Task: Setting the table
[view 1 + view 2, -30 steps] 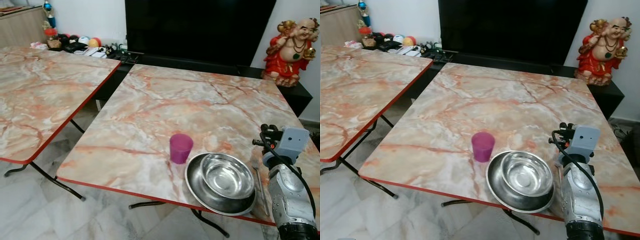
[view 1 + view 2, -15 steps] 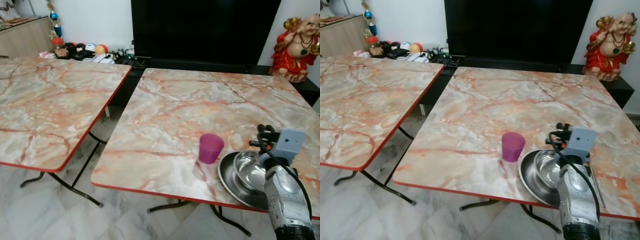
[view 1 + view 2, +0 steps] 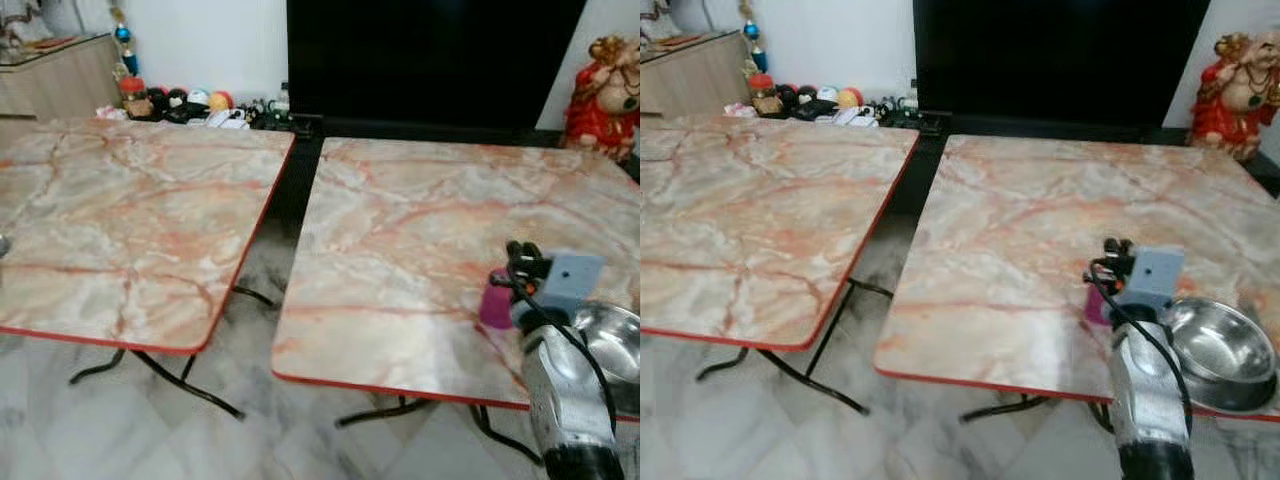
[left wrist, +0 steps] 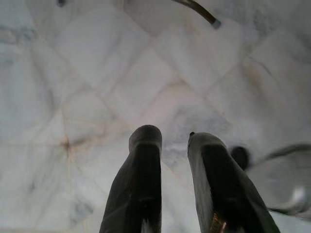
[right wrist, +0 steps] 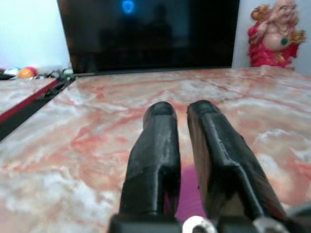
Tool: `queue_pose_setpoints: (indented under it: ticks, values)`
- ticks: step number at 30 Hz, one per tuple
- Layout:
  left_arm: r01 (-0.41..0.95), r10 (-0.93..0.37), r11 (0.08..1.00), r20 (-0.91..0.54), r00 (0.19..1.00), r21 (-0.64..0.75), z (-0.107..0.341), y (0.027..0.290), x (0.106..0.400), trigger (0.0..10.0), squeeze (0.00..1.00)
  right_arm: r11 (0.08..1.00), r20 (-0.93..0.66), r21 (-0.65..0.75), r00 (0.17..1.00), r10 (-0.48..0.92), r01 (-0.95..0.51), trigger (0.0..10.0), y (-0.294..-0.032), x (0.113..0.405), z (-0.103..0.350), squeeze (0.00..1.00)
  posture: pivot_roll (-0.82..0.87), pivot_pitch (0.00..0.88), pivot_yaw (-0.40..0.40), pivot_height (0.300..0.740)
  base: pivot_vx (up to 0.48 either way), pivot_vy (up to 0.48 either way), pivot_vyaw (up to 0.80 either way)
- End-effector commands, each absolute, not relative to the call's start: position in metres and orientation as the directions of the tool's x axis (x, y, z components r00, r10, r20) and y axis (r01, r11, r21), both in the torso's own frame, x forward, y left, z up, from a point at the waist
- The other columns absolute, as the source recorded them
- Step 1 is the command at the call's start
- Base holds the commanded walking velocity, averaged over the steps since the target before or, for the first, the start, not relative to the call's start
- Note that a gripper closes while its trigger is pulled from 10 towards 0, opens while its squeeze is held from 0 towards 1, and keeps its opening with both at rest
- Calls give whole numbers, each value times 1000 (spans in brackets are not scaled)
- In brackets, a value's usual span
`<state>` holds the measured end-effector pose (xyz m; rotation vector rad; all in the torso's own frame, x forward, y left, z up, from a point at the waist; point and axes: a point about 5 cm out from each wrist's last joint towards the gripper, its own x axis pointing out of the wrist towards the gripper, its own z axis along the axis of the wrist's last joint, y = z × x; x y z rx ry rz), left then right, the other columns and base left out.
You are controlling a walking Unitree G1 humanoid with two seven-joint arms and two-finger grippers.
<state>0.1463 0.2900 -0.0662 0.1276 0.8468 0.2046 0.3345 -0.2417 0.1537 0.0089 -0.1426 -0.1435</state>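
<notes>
A purple cup (image 3: 493, 300) stands near the front edge of the right marble table (image 3: 1040, 210), partly hidden behind my raised right arm (image 3: 1145, 390). Just right of the cup a steel bowl (image 3: 1218, 342) sits in a steel plate (image 3: 1240, 394). My right gripper (image 5: 181, 109) hangs above the cup (image 5: 190, 201), pointing across the table; its fingers (image 5: 158, 141) are slightly open with nothing between them. My left gripper (image 4: 175, 136) hangs over the tiled floor, fingers close together and holding nothing.
A second marble table (image 3: 120, 220) stands to the left, with a floor gap (image 3: 265, 300) between the two. A black TV cabinet (image 3: 1060, 60) and a red figurine (image 3: 1235, 90) lie behind the right table. Small clutter (image 3: 190, 105) sits at the far wall.
The whole view has swung left, so the cup, bowl and plate now sit at the right edge and more of the left table shows. The right arm stays raised.
</notes>
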Motion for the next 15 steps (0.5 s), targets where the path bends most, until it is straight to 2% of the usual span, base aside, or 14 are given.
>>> queue_pose_setpoints:
  ticks: [1, 15]
  values:
    - [-126, 240, 970, -732, 638, 209, -66, 294, 143, 10000, 0, 993, 182, 24, 976, -116, 114, 10000, -233, 340, 164, 0, 116, 0, -39, 740, 0, 480, 0]
    - [-150, 252, 967, -724, 643, 204, -65, 294, 146, 10000, 0, 994, 191, 34, 976, -107, 102, 10000, -227, 342, 166, 0, 129, 0, -42, 740, 0, 480, 0]
